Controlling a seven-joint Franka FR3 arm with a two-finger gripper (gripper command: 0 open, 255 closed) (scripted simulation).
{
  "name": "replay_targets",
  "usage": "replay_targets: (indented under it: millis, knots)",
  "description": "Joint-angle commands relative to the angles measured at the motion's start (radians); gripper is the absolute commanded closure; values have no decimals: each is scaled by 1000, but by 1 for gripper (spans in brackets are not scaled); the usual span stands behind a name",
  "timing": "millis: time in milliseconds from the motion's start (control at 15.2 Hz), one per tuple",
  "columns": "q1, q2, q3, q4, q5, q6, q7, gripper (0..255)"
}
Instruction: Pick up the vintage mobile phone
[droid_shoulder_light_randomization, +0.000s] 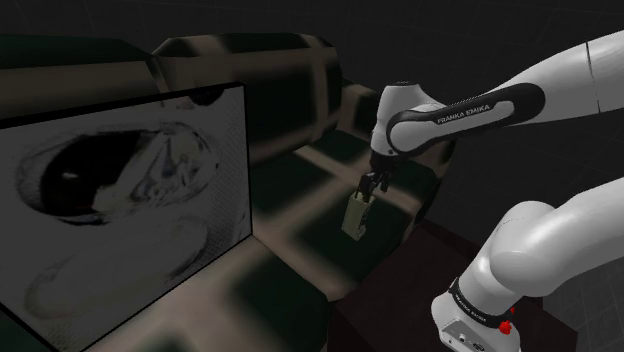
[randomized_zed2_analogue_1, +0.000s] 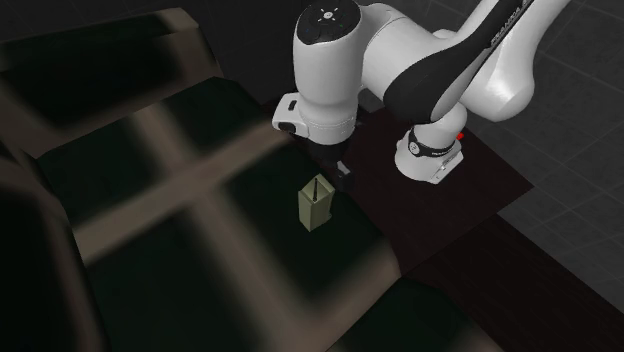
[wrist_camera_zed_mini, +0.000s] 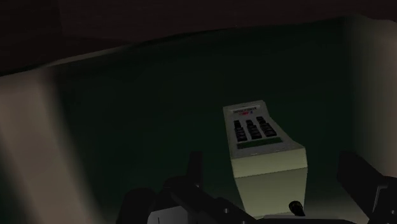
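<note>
Scene dimly lit. The white arm (droid_shoulder_light_randomization: 470, 110) reaches from the dark stand (droid_shoulder_light_randomization: 400, 290) at the lower right of the shoulder view toward the middle of the frame, over a sofa (droid_shoulder_light_randomization: 300, 190) patterned in broad dark and pale checks. The vintage mobile phone (droid_shoulder_light_randomization: 354, 216) is a pale olive block standing upright on the sofa seat, just right of the frame's centre in the shoulder view and at the centre of the second exterior view (randomized_zed2_analogue_1: 316, 206), near the seat edge closest to the stand (randomized_zed2_analogue_1: 450, 200). The black hand (droid_shoulder_light_randomization: 368, 192) hangs directly over the phone's top end, and in the second exterior view the hand (randomized_zed2_analogue_1: 342, 172) sits just right of and above that end. In the wrist view the phone (wrist_camera_zed_mini: 264, 153) shows a dark keypad on its face and lies between the fingers of the hand (wrist_camera_zed_mini: 272, 159), which are spread apart with a gap on either side, so no contact with the phone is seen. A flat panel (droid_shoulder_light_randomization: 120, 210) bearing a grey picture fills the left of the shoulder view
</note>
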Motion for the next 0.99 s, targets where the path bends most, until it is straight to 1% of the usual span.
replay_targets:
  millis: [0,462,594,660,924]
  knots:
    - [7,41,0,-11,6,59,-5,0]
    - [8,125,-3,-58,6,190,-6,0]
    - [8,125,-3,-58,6,190,-6,0]
    - [8,129,-3,-57,6,193,-6,255]
    - [8,130,-3,-56,7,193,-6,255]
